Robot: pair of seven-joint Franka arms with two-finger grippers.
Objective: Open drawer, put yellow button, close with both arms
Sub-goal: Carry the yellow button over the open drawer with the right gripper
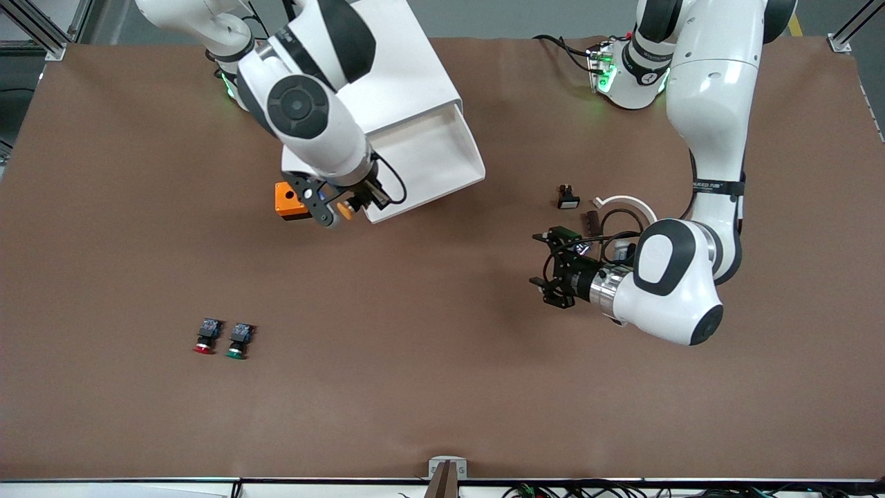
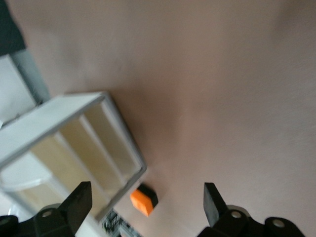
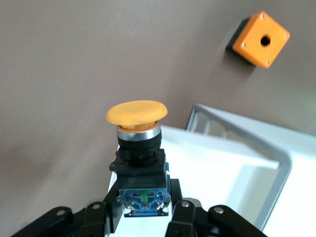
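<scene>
The white cabinet [image 1: 408,69] stands near the right arm's base, and its uppermost drawer [image 1: 464,149] is pulled out and shows an empty tray. My right gripper [image 1: 339,202] is shut on the yellow button [image 1: 346,209] and holds it over the drawer's front corner, beside an orange box. In the right wrist view the button [image 3: 137,112] stands cap-out from the gripper [image 3: 143,210], with the drawer's rim [image 3: 237,143] under it. My left gripper [image 1: 553,266] is open and empty over bare table; in its wrist view it [image 2: 146,193] faces the cabinet [image 2: 74,143].
An orange box [image 1: 290,200] with a hole lies next to the drawer's corner. The red-capped button [image 1: 204,337] and the green-capped button [image 1: 237,341] lie nearer the front camera, toward the right arm's end. Small black parts [image 1: 568,197] and a white ring [image 1: 626,204] lie by the left arm.
</scene>
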